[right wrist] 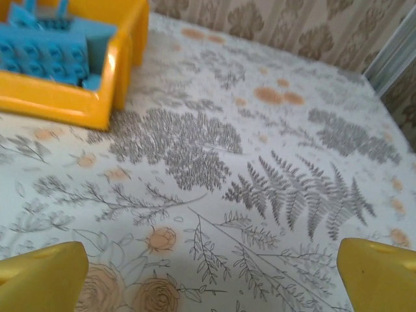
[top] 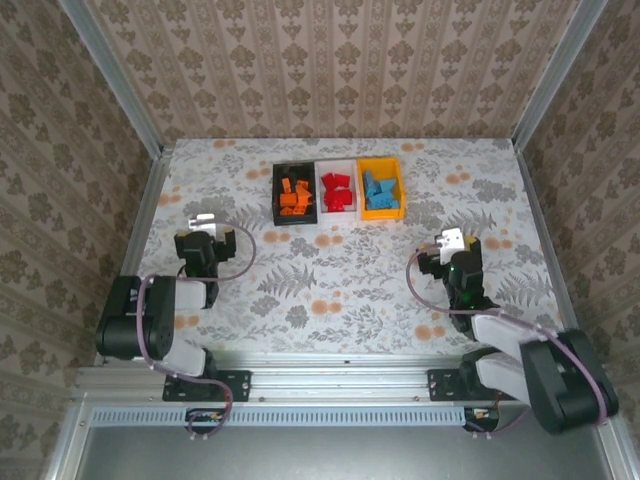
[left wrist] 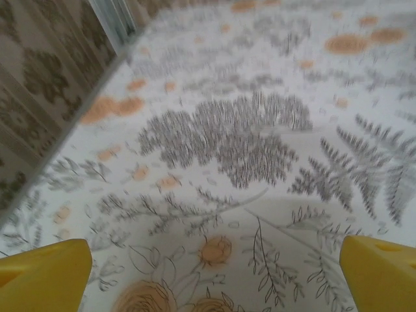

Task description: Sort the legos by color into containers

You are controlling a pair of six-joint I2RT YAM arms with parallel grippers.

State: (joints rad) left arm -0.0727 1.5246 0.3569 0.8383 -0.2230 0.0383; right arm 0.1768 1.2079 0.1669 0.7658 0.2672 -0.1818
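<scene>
The sorting looks done. At the top middle, the orange legos [top: 296,197] sit in the black bin [top: 277,196], the red legos [top: 337,193] in the white bin [top: 336,164], and the blue legos [top: 378,190] in the yellow bin [top: 381,162]. The left gripper [left wrist: 214,276] and the right gripper [right wrist: 211,276] are wide open and hold nothing. I see no words to read.

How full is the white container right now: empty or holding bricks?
Holding bricks: the top view shows several red legos piled inside the white container.
</scene>
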